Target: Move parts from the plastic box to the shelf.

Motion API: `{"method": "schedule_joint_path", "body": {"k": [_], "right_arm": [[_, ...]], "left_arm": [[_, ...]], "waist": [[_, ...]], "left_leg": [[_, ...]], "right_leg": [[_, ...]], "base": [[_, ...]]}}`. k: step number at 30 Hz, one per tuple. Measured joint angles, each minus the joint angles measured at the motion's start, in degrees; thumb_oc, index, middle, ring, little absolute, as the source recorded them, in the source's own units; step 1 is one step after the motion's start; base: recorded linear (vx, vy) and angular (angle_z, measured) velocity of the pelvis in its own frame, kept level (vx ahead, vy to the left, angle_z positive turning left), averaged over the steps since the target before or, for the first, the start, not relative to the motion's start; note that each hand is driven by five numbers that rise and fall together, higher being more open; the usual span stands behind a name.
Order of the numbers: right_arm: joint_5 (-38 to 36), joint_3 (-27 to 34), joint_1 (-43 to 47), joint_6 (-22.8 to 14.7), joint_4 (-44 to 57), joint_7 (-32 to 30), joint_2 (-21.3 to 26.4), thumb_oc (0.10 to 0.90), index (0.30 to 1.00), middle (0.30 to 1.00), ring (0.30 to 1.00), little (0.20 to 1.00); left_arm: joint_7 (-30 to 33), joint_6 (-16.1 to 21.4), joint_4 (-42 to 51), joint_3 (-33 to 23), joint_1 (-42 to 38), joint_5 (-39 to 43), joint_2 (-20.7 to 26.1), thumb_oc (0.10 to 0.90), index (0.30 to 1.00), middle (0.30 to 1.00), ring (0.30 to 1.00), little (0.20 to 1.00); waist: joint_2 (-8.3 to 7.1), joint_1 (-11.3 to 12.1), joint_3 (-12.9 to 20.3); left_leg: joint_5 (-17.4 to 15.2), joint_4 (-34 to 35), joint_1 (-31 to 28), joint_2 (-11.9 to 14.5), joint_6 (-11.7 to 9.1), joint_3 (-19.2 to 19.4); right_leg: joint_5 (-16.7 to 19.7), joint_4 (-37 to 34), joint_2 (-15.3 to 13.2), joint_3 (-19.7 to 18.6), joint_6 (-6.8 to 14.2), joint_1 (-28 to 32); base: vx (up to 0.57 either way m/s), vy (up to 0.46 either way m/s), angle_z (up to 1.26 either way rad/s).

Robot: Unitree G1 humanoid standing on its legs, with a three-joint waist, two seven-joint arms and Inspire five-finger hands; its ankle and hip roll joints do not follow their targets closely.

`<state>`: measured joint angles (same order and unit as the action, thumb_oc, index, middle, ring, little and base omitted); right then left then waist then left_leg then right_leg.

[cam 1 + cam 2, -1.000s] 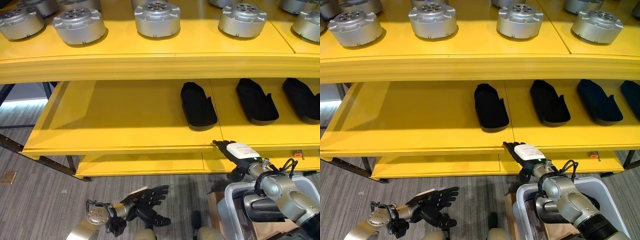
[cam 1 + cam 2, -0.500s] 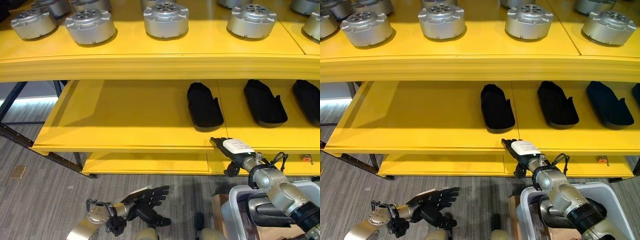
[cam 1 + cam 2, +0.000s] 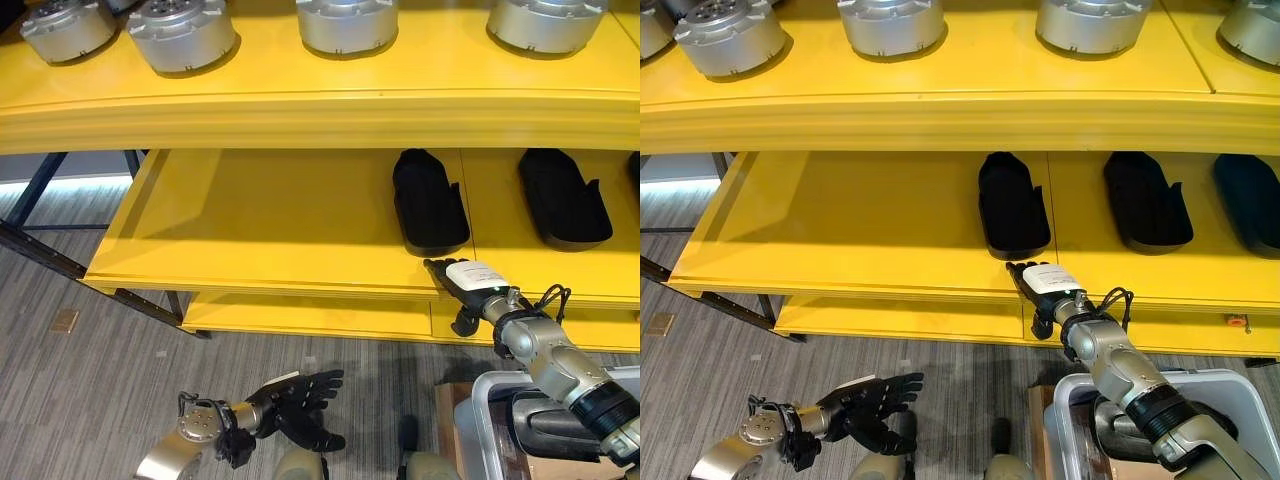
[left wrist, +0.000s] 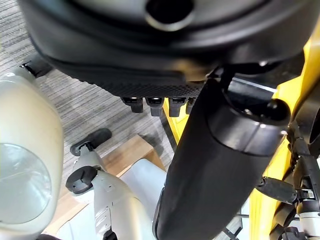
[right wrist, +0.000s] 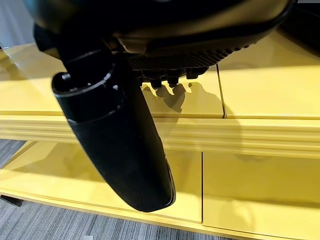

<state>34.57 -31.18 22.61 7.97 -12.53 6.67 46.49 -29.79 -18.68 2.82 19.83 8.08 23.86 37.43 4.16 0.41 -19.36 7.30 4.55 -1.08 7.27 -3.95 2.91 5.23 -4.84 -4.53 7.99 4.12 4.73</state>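
Dark part (image 3: 548, 425) lies in the plastic box (image 3: 480, 425) at the lower right, below and behind the right hand (image 3: 470, 278), long axis running roughly across the box; only its top shows past the arm. The right hand is stretched flat, fingers straight, holding nothing, with its fingertips at the front lip of the yellow shelf (image 3: 260, 215) just below the nearest black part (image 3: 428, 200) already laid there. That part and its neighbour (image 3: 562, 195) lie with long axes pointing into the shelf. The upper level carries silver round housings (image 3: 182, 35). The left hand (image 3: 300, 405) hangs low over the grey floor, fingers spread and relaxed, empty, well apart from the box. Judged: the right arm is the nearer one to the box and would have to draw back and down to reach the part. Against half a second ago, the whole scene sits shifted rightward, so the camera has moved; the right hand has reached slightly further along the shelf edge, the left hand is unchanged.
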Motion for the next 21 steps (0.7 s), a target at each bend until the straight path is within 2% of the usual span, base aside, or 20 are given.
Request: {"method": "schedule_joint_path", "body": {"k": [21], "right_arm": [[0.23,-0.82,3.96,1.08,-3.90,1.94,-1.23,0.900,1.000,1.000,1.000,1.000]], "left_arm": [[-0.98,0.00,-0.56,0.20,-0.87,-0.08,0.00,0.900,1.000,1.000,1.000,1.000]], "waist": [[-0.59,0.17,-0.42]], "left_leg": [[-0.24,0.00,-0.10,-0.11,0.37,-0.13]], "right_leg": [[-0.04,0.00,-0.10,0.12,0.02,0.22]], "base": [[0.00,0.000,0.00]]}}
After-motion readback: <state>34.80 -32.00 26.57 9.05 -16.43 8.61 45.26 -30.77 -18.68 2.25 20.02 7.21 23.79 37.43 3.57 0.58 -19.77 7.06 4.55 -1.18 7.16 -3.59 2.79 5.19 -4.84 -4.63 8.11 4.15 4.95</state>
